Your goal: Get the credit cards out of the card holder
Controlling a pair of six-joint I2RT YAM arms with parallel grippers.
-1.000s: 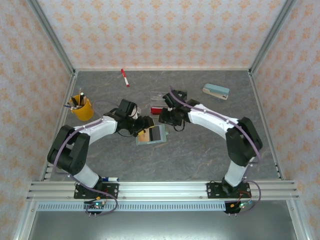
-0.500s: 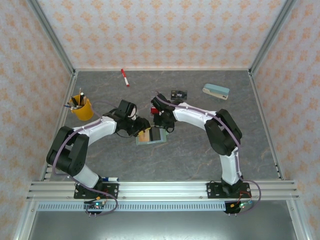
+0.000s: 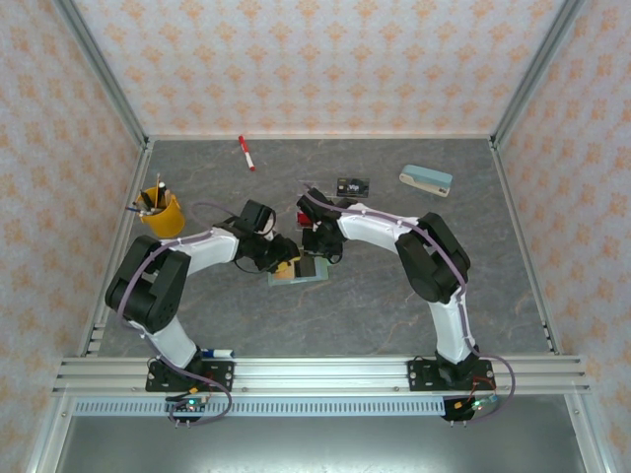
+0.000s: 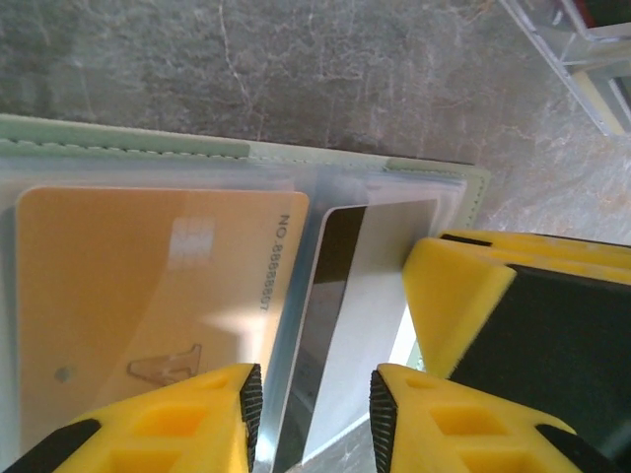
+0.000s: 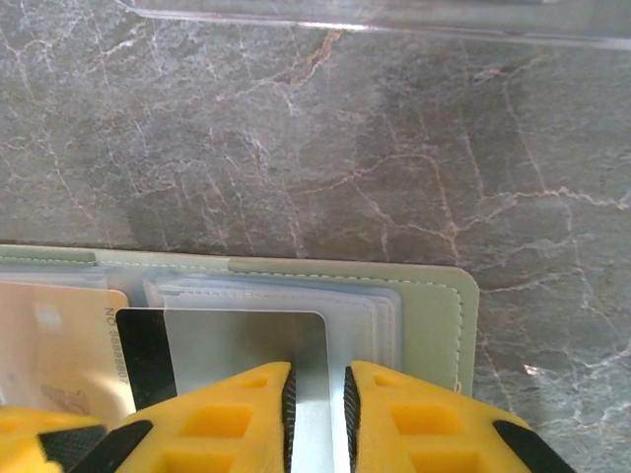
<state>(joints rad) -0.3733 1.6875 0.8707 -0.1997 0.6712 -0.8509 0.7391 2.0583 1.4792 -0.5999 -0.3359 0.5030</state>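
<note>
Quick update, starting from the slotted aluminium rail (image 3: 315, 370) at the near edge. Over the last second the right arm has folded its elbow right in. Its yellow-fingered right gripper (image 5: 315, 389) has come down onto the flat pale green-grey folding card holder (image 5: 434, 325), which hasn't budged from mid-table.

Those jaws are drawn nearly together and straddle the long edge of a shiny silver plastic card with a black stripe (image 5: 246, 340). Whether they actually have a bite on it, I can't tell. The yellow-fingered left gripper (image 4: 314, 394) sits at the opposite edge of that same card, jaws clearly apart and nothing pinched. The tan-gold plastic card (image 4: 148, 286) is tucked in its clear pocket right beside it.

My read: both tools are now on the wallet, so the pull-out is only starting and neither of these cards is free yet.

Just beyond the right wrist there's a flat red rectangle (image 3: 304, 218), possibly a card that's already out. Past that come the clear plastic tray (image 5: 394, 12) and a small black oblong (image 3: 352, 184) that the arm was covering a second ago. Further back are a cream-and-teal stapler (image 3: 426, 180) and a red marker pen (image 3: 245, 153), with a yellow cup of pens (image 3: 163, 214) off to the left.

The surface is a dark grey marbled tabletop (image 3: 394, 296). The walls are pale wallpaper with orange motifs (image 3: 315, 69), framed by aluminium posts.
</note>
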